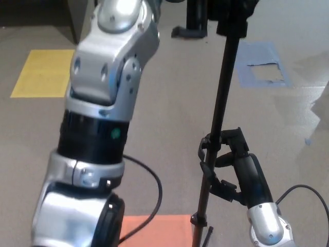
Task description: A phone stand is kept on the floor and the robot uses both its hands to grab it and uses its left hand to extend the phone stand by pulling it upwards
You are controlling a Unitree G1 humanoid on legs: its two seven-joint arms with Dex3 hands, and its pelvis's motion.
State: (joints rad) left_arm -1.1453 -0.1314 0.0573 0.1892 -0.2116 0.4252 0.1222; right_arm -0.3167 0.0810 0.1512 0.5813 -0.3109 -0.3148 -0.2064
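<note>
The phone stand's thin black pole (222, 98) rises from the picture's bottom edge to its top, tilted slightly right. Its black head (232, 21) and phone clamp (194, 20) sit at the top edge. My right hand (229, 167) is shut on the pole's lower part, just above the brownish lower section (198, 226). My left arm (105, 87) reaches steeply up on the left; its hand is beyond the top edge and hidden.
On the grey floor lie a yellow patch (43, 72) at the left, a blue patch (262, 64) at the right and an orange patch (154, 231) at the bottom. A dark cabinet (77, 18) stands at the back left. Black cables (154, 180) hang by my arms.
</note>
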